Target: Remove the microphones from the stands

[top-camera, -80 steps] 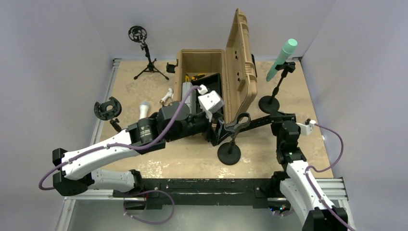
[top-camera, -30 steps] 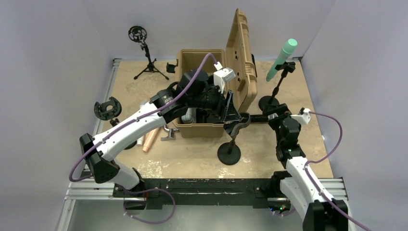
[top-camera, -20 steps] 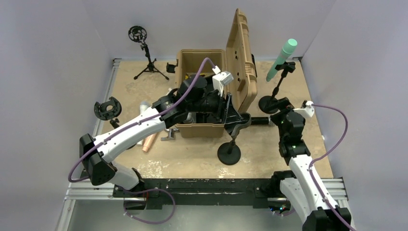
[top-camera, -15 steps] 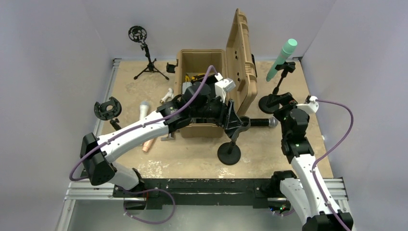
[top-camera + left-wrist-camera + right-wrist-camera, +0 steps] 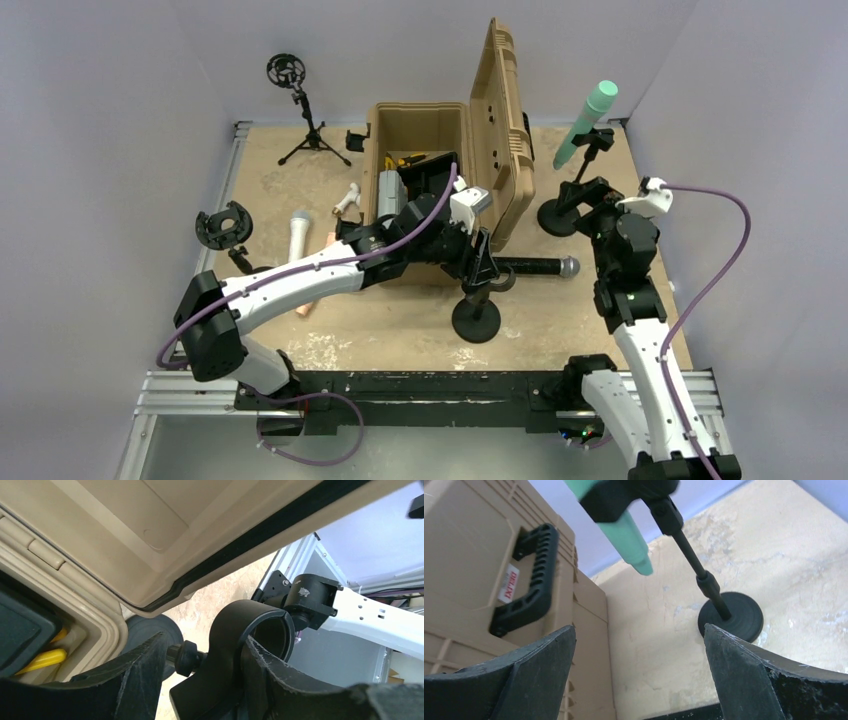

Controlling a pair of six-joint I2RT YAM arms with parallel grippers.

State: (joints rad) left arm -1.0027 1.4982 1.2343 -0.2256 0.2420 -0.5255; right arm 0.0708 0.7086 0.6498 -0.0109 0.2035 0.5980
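Right, biggest things first: the table carries a tan case with its lid standing up, and both arms reach out beside it. The left gripper sits at the near stand, fingers either side of its clip. One finger touches it and there's a gap on the other side, so I can't tell whether that's a true pinch.

That clip looks empty from the left wrist, and the black microphone lies flat on the table just right of that stand, silver head toward the right arm, nothing holding it. The right gripper is spread wide and empty, up by the far stand, facing the green microphone tilted in its holder.

If that one's next, I'd set the jaws square across the green body above the holder. Then close firmly and draw along the microphone's own slant, never sideways. That thin stand looks easy to topple, and the case is near.
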